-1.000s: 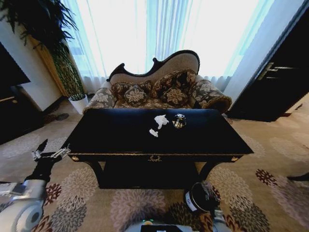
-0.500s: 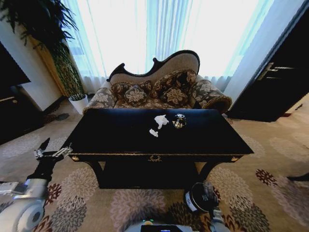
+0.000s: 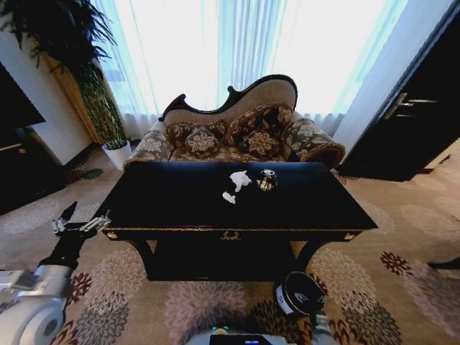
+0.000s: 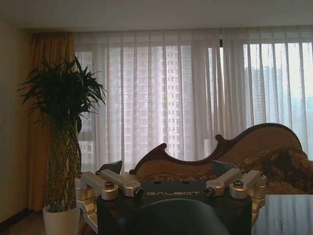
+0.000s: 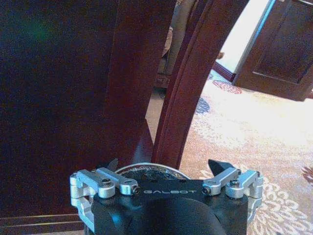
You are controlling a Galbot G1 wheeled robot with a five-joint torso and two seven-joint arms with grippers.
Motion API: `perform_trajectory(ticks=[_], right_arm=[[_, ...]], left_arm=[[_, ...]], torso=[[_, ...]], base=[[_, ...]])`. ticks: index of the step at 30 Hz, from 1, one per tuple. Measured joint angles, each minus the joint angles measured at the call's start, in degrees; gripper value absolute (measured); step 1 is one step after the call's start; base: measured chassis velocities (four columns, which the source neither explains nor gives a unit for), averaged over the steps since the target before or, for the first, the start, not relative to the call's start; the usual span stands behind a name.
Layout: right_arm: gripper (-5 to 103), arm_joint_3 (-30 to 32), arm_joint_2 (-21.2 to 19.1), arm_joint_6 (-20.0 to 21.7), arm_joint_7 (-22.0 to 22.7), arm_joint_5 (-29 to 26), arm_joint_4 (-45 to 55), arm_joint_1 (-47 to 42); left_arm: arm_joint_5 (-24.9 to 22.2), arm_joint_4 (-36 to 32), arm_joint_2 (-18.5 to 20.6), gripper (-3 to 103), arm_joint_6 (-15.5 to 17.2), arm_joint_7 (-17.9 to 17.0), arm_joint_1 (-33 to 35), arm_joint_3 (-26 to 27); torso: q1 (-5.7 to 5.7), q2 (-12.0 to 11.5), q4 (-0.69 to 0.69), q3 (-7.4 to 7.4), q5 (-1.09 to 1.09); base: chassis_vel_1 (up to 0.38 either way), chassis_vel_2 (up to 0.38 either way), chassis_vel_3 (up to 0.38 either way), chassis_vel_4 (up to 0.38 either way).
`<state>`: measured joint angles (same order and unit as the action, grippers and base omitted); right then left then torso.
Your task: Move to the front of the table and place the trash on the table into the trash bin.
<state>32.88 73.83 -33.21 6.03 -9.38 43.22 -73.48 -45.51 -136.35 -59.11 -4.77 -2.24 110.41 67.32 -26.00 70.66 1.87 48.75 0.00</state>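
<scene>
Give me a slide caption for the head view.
Left gripper open beside black table bearing paper wad, scrap, shiny object; trash bin below.

Bright sheer-curtained windows (image 3: 237, 50), floral carved sofa (image 3: 237, 133), potted plant (image 3: 86, 79), patterned carpet (image 3: 402, 273), dark cabinet (image 3: 420, 122)

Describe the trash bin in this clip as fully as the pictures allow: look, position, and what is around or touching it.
The trash bin is a small black cylinder with a white label on its side, seen from above in the head view, its open mouth tilted toward the camera. It sits low on the patterned carpet, in front of the table near its right front leg and far below the tabletop. The right gripper is just above its pale rim; contact cannot be judged. Its contents are not visible.
</scene>
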Motion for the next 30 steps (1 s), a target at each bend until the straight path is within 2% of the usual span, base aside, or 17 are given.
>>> perform_trajectory(ticks=[4,19,25,30], right_arm=[[100,0.5,1.0,0.2,0.4,-1.2,5.5,-3.2],[100,1.3,2.2,-0.5,1.6,-1.7,12.1,-7.4],[100,2.6,4.5,0.9,2.7,-4.5,27.8,-15.8],[100,4.6,5.4,2.8,6.0,-5.9,38.8,-23.1]], left_arm=[[-2.9,-1.6,-1.9,100,0.8,-0.6,2.5,3.3],[-3.0,-2.0,-2.5,100,1.3,-0.9,3.9,4.0],[-3.0,-2.0,-2.5,100,1.3,-0.9,3.9,4.0],[-3.0,-1.9,-2.5,100,1.3,-0.9,3.9,4.0]], torso=[[0.0,0.0,-0.01,0.0,-0.02],[0.0,0.0,-0.02,0.0,-0.02],[0.0,0.0,-0.01,0.0,-0.03],[0.0,0.0,-0.01,0.0,-0.02]], base=[[0.0,0.0,0.0,0.0],[0.0,0.0,0.0,0.0],[0.0,0.0,0.0,0.0],[0.0,0.0,0.0,0.0]])
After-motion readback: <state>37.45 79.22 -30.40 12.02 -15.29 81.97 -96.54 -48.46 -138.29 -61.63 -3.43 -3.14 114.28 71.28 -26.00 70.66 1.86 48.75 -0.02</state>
